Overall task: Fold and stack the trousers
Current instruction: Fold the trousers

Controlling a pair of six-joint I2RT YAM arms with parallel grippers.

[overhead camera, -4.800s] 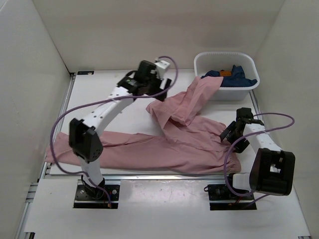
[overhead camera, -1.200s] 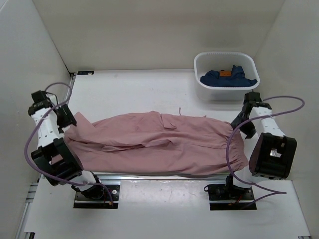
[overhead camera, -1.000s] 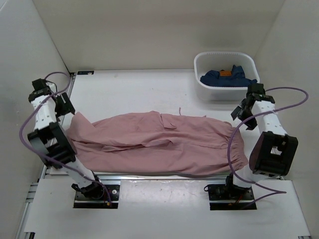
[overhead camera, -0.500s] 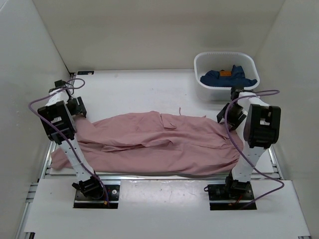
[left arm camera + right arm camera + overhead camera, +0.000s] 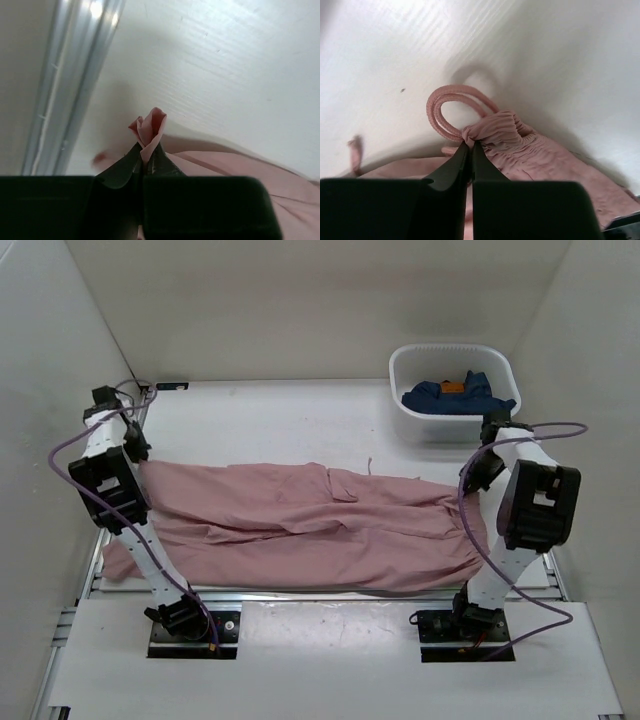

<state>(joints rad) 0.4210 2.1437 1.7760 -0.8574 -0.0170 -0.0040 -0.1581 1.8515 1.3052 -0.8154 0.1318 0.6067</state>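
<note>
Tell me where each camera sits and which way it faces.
Top external: above and behind both arms, looking down on the table, the dusty-pink soft fabric trousers and a white plastic tub.
Left wrist: behind the left gripper, aimed at the tabletop; its dark fingers pinch a trouser fold.
Right wrist: behind the right gripper, aimed down; it pinches the gathered waist by a drawstring loop.
Shared: all see the trousers.

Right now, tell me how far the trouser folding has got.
Done: the dusty-pink thin-fabric trousers lie stretched lengthwise across the white table. In hand: the left pincer is shut on a leg-end corner, the right pincer on the gathered waistband beside the drawstring loop. Left: no crosswise fold shows yet, and nothing is stacked.
</note>
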